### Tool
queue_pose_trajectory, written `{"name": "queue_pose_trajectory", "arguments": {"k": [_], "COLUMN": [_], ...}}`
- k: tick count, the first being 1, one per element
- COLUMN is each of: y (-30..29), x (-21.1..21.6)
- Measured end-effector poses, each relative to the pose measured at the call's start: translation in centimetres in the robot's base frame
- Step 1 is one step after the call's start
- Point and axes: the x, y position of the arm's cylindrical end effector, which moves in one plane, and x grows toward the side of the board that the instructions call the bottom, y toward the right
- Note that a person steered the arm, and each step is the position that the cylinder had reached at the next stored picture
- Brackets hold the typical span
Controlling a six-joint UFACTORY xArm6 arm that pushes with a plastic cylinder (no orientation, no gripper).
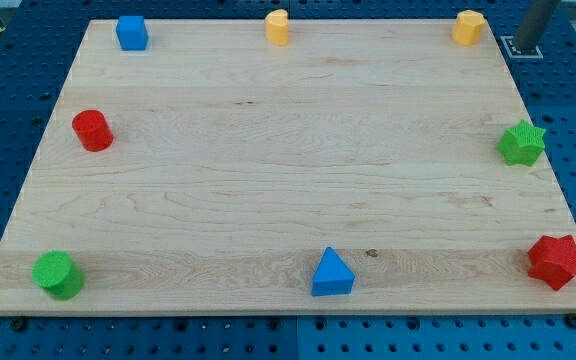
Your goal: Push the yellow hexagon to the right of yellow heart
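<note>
- The yellow hexagon-like block (468, 27) sits at the top right corner of the pale wooden counter (288, 160), right beside its top edge. A push with any upward slant could, I judge, slide it off the board.
- The yellow heart-shaped block (277, 27) stands at the middle of the same top edge, well apart from the hexagon and to its left in the view. The two shapes are small here, so I read which is which with some doubt; a mix-up would mean moving the wrong block.
- The hexagon already lies on the heart's right side but far off. Closing that gap is a long run along the edge, and an off-centre contact would likely make the block spin or veer away from my line.
- Carrying on too far could knock the heart leftward or over the edge.
- My tip (524, 45) rests off the counter, just beyond its top right corner and near the hexagon's right side, not touching it. There are no fingers on this arm, only the dark rod, and it holds nothing.
- The green star block (521, 142) on the right edge lies below that path and should be safe unless my tip swings down.
</note>
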Motion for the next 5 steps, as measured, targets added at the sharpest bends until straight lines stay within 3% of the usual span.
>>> {"name": "queue_pose_trajectory", "arguments": {"k": [3,5], "y": [-2.7,-7.0], "x": [-3.6,-3.6]}}
